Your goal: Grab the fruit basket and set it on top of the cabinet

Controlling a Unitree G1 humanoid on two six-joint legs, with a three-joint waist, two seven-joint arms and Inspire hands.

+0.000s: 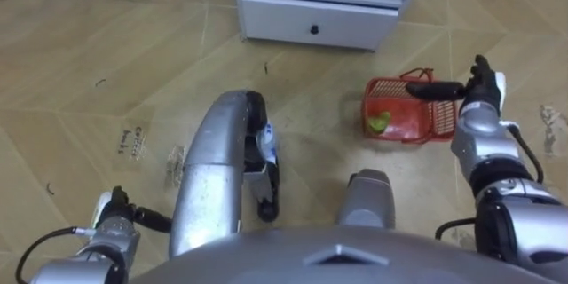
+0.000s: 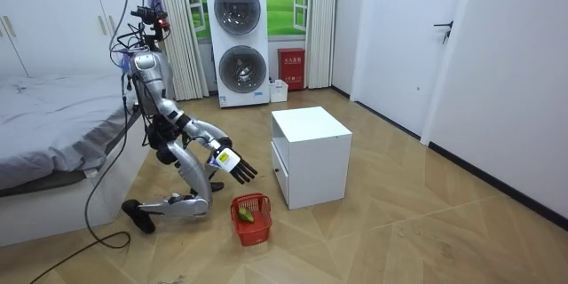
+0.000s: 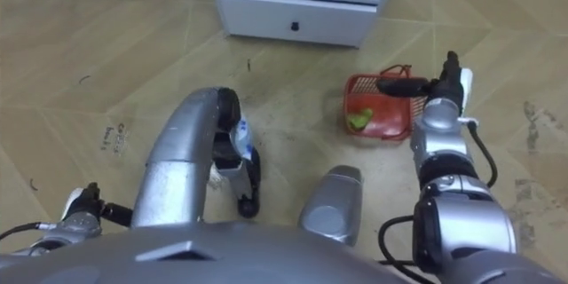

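Note:
A red wire fruit basket (image 1: 417, 117) stands on the wooden floor to my front right, with a green fruit (image 1: 380, 122) inside and its handle up. My right hand (image 1: 480, 86) is held out over the basket's right side, open, fingers straight and pointing forward. In the room view that hand (image 2: 233, 164) hovers clearly above the basket (image 2: 252, 216) without touching it. I kneel on the floor beside the bed. My left hand (image 1: 114, 220) hangs low at my left side.
A white cabinet (image 1: 319, 0) with a low drawer stands just beyond the basket. A bed (image 2: 53, 133) is behind me. Stacked washing machines (image 2: 238, 40) stand by the window. Open floor lies in front of the basket.

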